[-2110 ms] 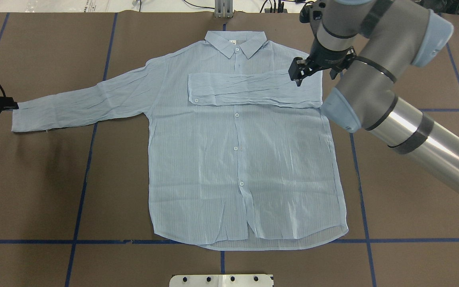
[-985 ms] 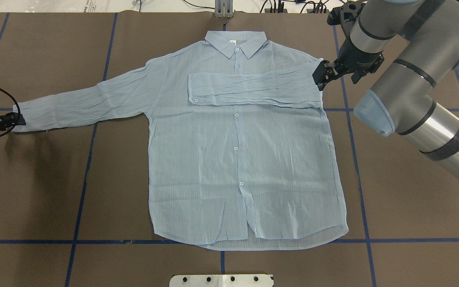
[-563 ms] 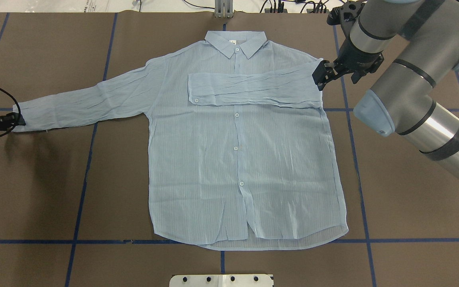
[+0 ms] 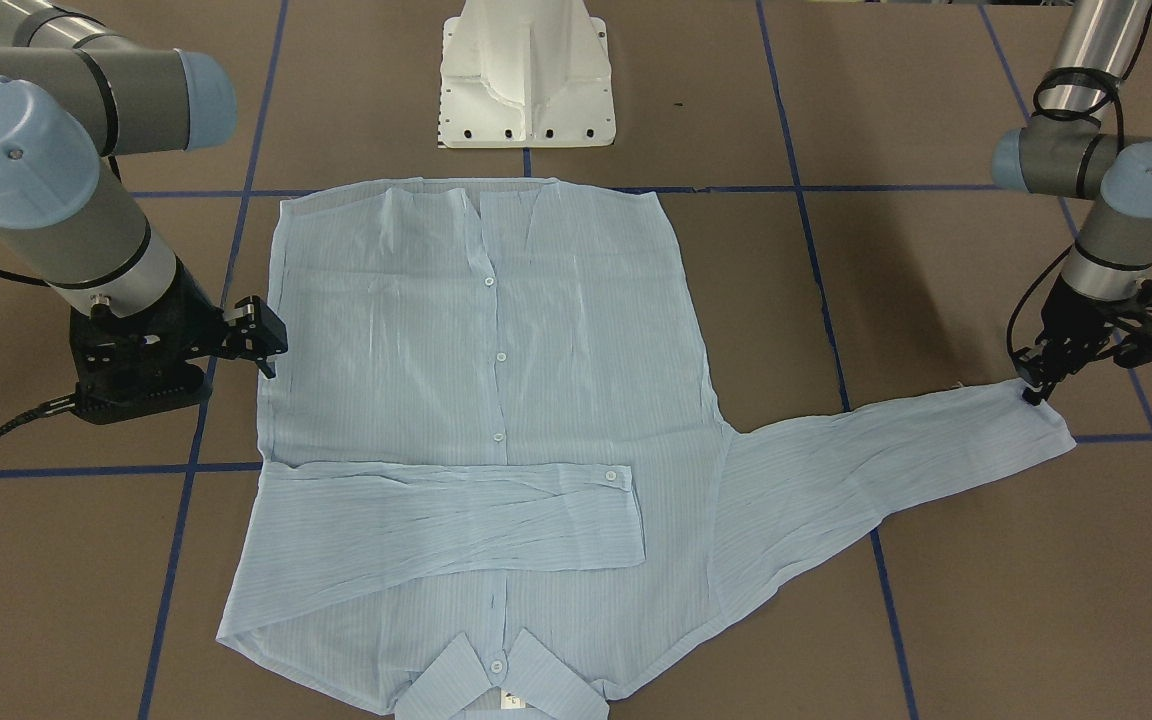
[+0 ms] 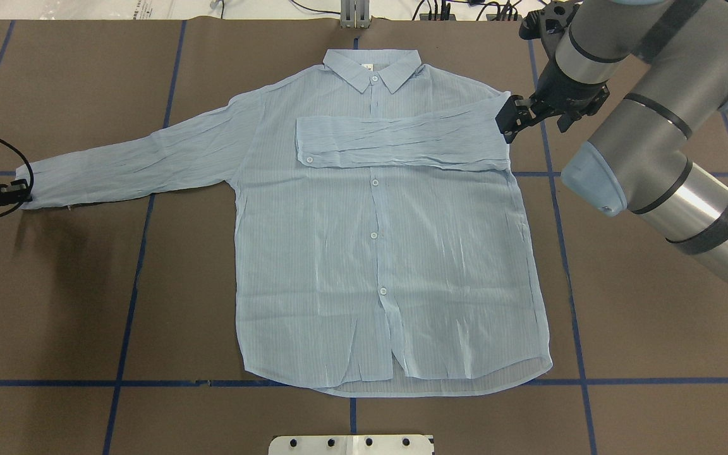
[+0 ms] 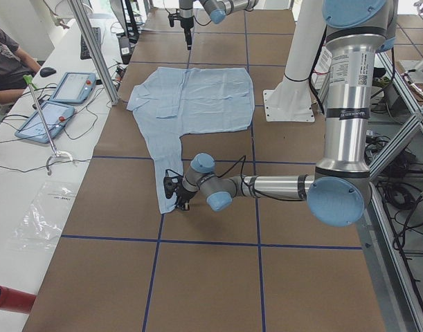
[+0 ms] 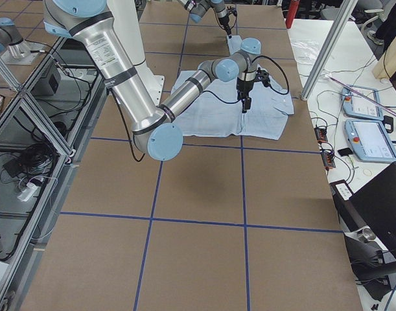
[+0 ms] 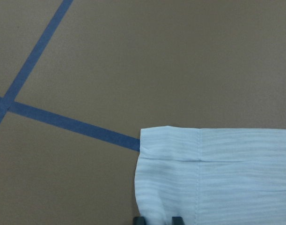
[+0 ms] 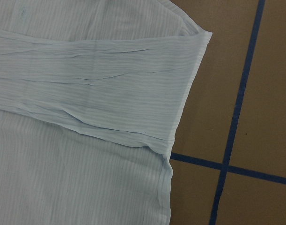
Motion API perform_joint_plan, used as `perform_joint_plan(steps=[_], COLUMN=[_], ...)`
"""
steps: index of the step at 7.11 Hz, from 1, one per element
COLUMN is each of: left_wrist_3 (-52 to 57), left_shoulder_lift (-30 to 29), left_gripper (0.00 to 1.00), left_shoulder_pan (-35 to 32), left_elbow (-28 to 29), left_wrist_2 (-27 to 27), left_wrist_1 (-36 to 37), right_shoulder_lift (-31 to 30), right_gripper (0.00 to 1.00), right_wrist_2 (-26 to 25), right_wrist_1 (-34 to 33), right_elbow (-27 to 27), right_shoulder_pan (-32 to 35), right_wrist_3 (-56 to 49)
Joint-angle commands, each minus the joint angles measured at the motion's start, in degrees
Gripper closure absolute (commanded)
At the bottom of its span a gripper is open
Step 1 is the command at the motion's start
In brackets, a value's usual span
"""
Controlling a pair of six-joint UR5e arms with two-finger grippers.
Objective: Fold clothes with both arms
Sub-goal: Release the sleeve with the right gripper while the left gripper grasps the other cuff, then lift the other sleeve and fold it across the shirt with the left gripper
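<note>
Left gripper [image 4: 1030,392]: fingers nearly closed, pinching the edge of the cuff [image 8: 171,143].
Right gripper [image 5: 507,126]: just beside the shirt's shoulder edge; it is wide open, and nothing shows in it.
Shirt [image 5: 376,253]: flat, buttons up. The folded sleeve [image 5: 402,142] runs across the chest from the right fingers; the outstretched sleeve [image 5: 130,164] reaches to the left fingers.
Risk: the thin cloth could slip from so shallow a pinch when lifted. A hard pull could drag the body and disturb the folded sleeve.
Surface: brown table [image 5: 655,316], with blue tape lines [image 5: 130,284] beneath both grippers.
Room: white pedestal [image 4: 526,70]; a seated person [image 6: 3,55] and tablets [image 6: 73,86], well away from either gripper.
</note>
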Motion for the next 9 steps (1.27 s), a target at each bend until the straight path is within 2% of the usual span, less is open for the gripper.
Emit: perform_joint_plan(steps=[1, 2, 3, 4, 5, 7, 8, 9], left_wrist_3=[4.2, 7.6, 7.9, 7.7, 6.9, 0.2, -4.8, -13.3], left_shoulder_lift=[0.1, 0.2, -0.1, -3.3, -10.3, -27.0, -32.4, -37.6], left_gripper=[1.0, 1.0, 1.0, 1.0, 1.0, 1.0, 1.0, 1.0], left_shoulder_pan=[-0.1, -0.4, -0.5, -0.6, -0.6, -0.3, 0.1, 0.2], left_elbow=[-2.5, -7.0, -14.3, -20.2, -23.3, -23.7, -23.1, -20.9], left_wrist_2=[-0.1, -0.3, -0.4, -0.4, -0.5, -0.8, -3.6, -5.9], left_wrist_1=[1.8, 6.6, 14.2, 23.1, 33.7, 51.0, 54.5, 54.0], right_shoulder_lift=[-0.6, -1.6, -3.1, -5.2, -8.0, -14.5, -17.4, -20.1], right_gripper=[0.0, 0.0, 0.0, 0.0, 0.0, 0.0, 0.0, 0.0], right_wrist_2=[0.2, 0.2, 0.3, 0.3, 0.6, 1.2, 2.7, 3.3], right_wrist_1=[0.0, 0.0, -0.1, -0.2, -0.3, -0.1, 0.0, 0.0], right_elbow=[0.0, 1.0, 2.3, 3.3, 4.2, 8.4, 9.2, 10.1], right_shoulder_pan=[0.1, 0.1, 0.1, 0.2, 1.0, 3.1, 4.3, 5.4], right_wrist_3=[-0.1, 0.0, -0.1, -0.1, -0.7, -3.3, -4.6, -6.5])
